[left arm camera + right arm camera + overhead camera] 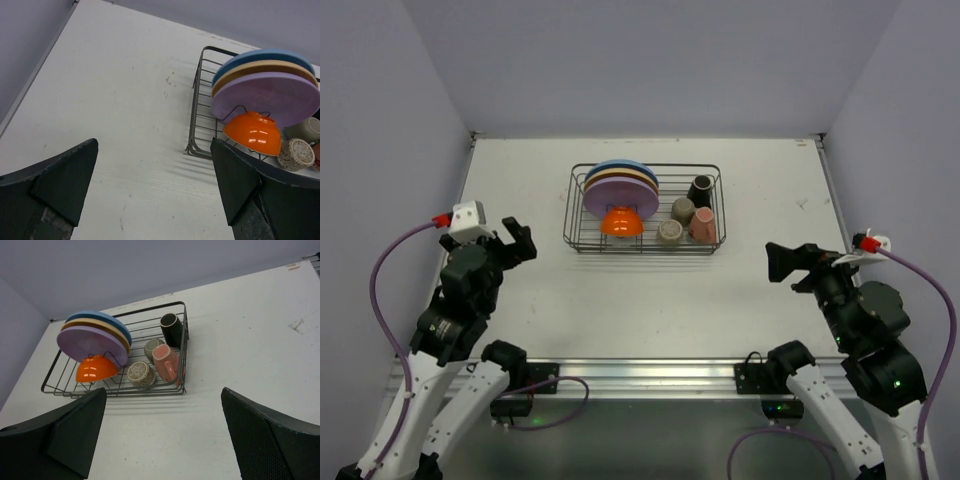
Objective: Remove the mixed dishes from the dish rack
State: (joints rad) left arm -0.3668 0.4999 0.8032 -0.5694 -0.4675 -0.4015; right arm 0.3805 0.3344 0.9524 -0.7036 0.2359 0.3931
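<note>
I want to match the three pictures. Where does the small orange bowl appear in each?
Top external: small orange bowl near picture centre, in the front-left part of the black wire dish rack.
Left wrist: the bowl at right, middle height.
Right wrist: the bowl left of centre.
Shared landmark: the round purple plate, directly behind the bowl in all three.

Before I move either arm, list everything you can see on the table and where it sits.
Dish rack: one, black wire, middle of the table, towards the far side.
Plates: three, blue, tan, purple, on edge in the rack's left half.
Bowl: one, orange, in front of the purple plate.
Cups: four, dark brown, olive-grey, beige, pink, in the rack's right half.
Table: one, white.
Left gripper: one, black, open, left of the rack.
Right gripper: one, black, open, right of the rack.
</note>
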